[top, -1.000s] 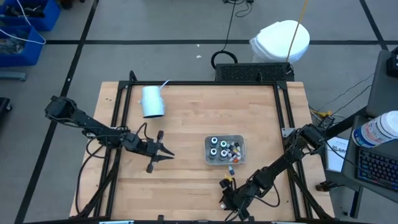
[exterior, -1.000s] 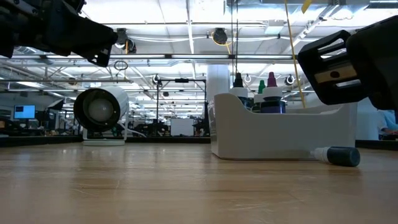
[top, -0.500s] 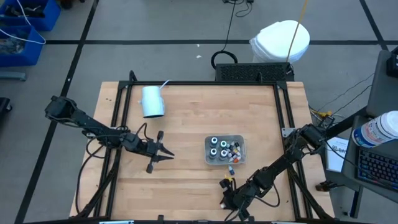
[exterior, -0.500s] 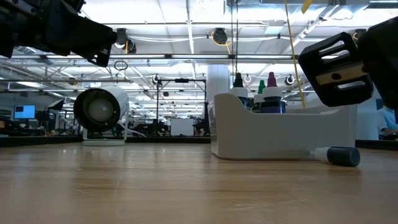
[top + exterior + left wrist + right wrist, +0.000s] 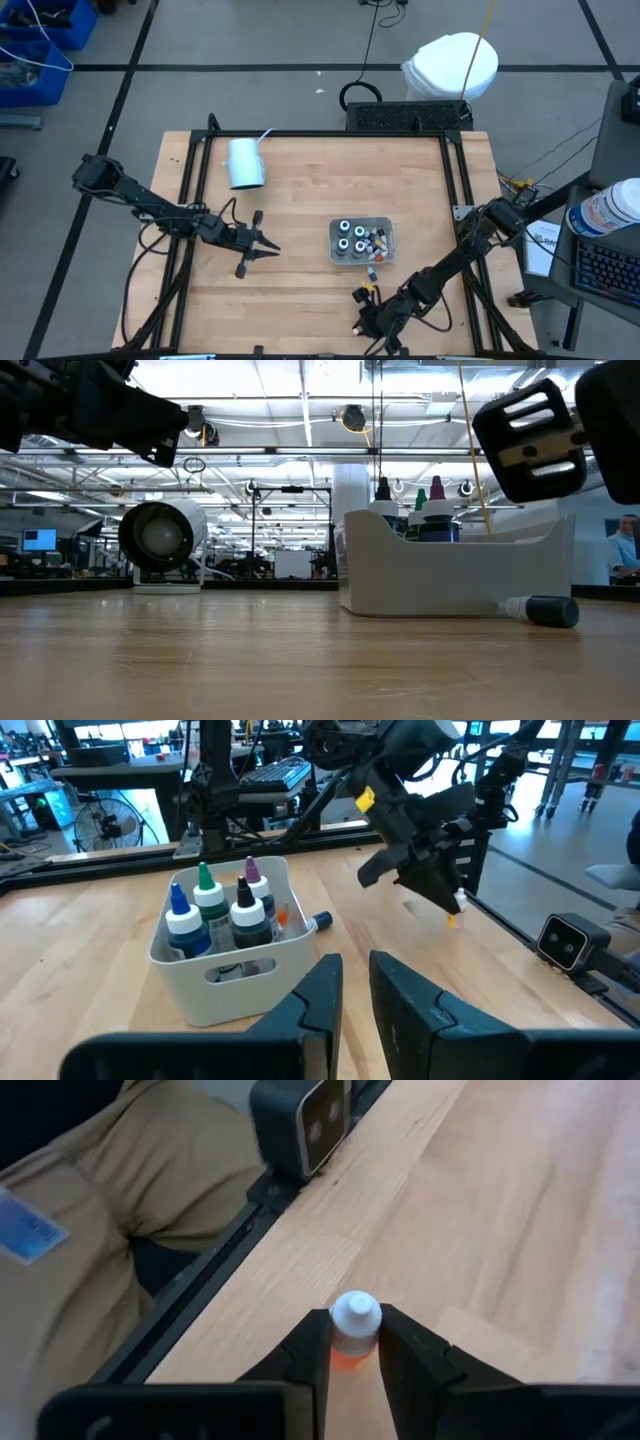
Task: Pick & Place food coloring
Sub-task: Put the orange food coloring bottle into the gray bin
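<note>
Most of the food coloring already sits in the tray [image 5: 361,241]: four round jars [image 5: 345,237] on its left side and a cluster of small white-capped bottles [image 5: 377,240] on its right, with tall droppers standing up in it in the left wrist view. One bottle [image 5: 371,271] lies on its side on the table [image 5: 320,180], touching or just outside the tray's near wall; it shows clearly at the tray's foot in the low view.

The right gripper [image 5: 355,1342] hangs near the table's front edge, in front of the tray, and its fingers pinch a small orange bottle [image 5: 353,1330] with a white cap; the bottle is lifted off the wood. My judgement is that this piece is picked and still has to be carried back to the tray and let go.

The left gripper [image 5: 262,246] waits left of the tray, well apart from it, fingers nearly together and holding nothing. A pale cup [image 5: 244,163] lies on its side far behind it.

So what is left, as far as I can see: place the held bottle, then fetch the one lying beside the tray.
</note>
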Robot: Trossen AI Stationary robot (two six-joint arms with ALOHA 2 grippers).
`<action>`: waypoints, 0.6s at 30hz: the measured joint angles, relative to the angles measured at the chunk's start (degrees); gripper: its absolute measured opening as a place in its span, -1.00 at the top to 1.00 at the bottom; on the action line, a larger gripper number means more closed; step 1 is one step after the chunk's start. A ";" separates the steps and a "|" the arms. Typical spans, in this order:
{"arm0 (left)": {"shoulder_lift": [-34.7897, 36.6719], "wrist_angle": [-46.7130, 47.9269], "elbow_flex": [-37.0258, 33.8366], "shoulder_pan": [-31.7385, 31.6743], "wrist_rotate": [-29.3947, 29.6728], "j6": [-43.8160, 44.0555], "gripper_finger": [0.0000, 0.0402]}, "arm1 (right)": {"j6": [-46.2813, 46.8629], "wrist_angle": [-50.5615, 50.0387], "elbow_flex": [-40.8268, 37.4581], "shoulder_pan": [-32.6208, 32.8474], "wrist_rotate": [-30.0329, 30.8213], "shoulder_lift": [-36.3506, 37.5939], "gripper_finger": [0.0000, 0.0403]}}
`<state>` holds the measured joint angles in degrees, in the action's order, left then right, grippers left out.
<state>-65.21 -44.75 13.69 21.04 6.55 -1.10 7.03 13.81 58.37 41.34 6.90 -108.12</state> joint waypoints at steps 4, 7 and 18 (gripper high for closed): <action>0.00 0.19 0.00 0.00 0.02 -0.11 0.69 | 0.20 0.12 0.02 0.04 0.55 1.00 0.71; 0.00 1.16 0.00 0.31 -0.90 -0.11 0.69 | -0.15 0.30 0.02 0.78 1.67 2.02 0.71; -0.01 0.24 0.00 3.01 -1.89 -7.34 0.69 | -4.28 -7.16 0.02 2.66 15.07 11.91 0.70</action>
<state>-65.22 -44.51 13.69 24.05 4.66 -8.44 2.75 6.65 58.39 44.01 21.96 -96.22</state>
